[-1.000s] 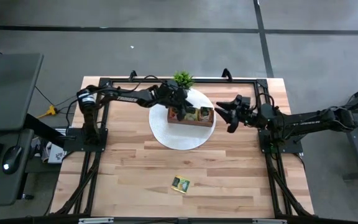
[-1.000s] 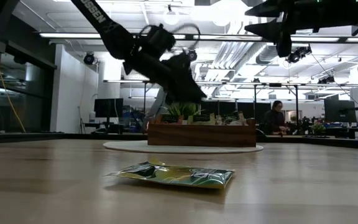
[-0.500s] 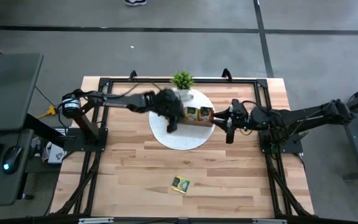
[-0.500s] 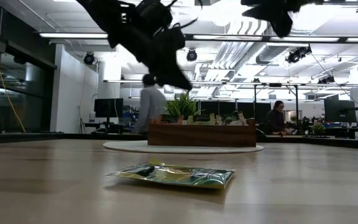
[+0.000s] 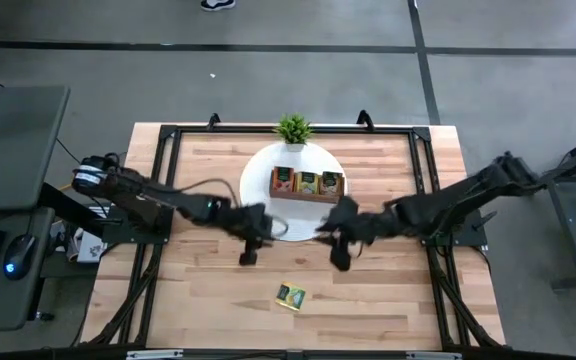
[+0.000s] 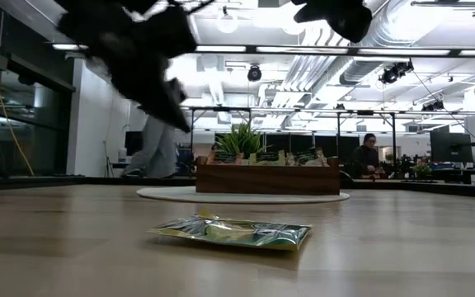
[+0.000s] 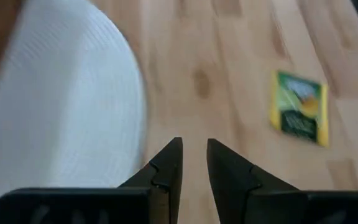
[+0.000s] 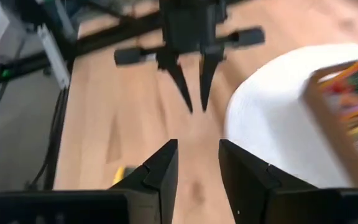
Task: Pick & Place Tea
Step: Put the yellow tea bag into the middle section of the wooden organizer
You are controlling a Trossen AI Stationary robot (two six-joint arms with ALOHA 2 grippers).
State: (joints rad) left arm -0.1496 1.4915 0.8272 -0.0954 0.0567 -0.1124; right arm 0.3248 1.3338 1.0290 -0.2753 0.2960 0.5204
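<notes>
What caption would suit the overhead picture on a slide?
Both arms' tools, left and right, hover empty over the wooden table near one loose green tea sachet; wooden tray behind.

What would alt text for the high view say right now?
Seen from above, the left gripper and right gripper hang over bare wooden table, empty, either side of one green-yellow tea sachet lying nearer the front edge. Behind them a wooden tray holding sachets sits on a round white mat, beside a small plant.

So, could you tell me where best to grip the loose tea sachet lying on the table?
The sachet lies flat on bare wood, so probably come straight down and pinch across two opposite edges; its slightly puffed middle, seen in the low view, may give the fingers some purchase.
</notes>
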